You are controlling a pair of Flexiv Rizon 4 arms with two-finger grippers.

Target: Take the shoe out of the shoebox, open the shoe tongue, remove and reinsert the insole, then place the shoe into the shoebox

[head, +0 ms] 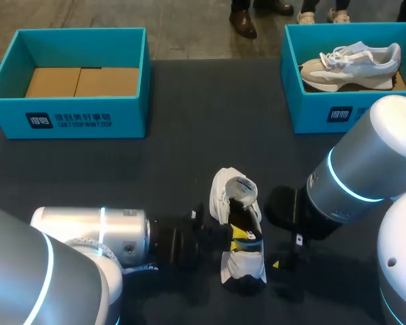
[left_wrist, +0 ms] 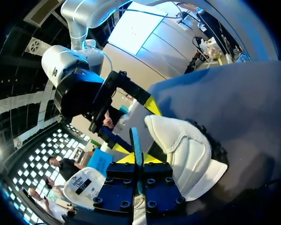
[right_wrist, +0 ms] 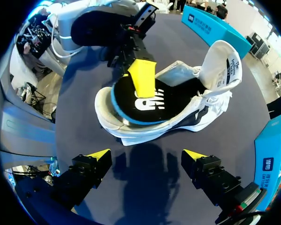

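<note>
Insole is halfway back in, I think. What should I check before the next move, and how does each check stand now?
1. Left gripper shut on the insole: ok, both fingers pinch its edge.
2. Insole seated flat in the shoe: not ok, the gripped end rides above the shoe's rim.
3. Tongue folded open, out of the insole's way: ok.
4. Right gripper open and apart from the shoe: ok.
5. Shoe braced against sliding: not ok, nothing holds it apart from the grip on the insole.
6. Far end of the insole tucked into the toe: cannot tell, hidden inside the shoe.
</note>
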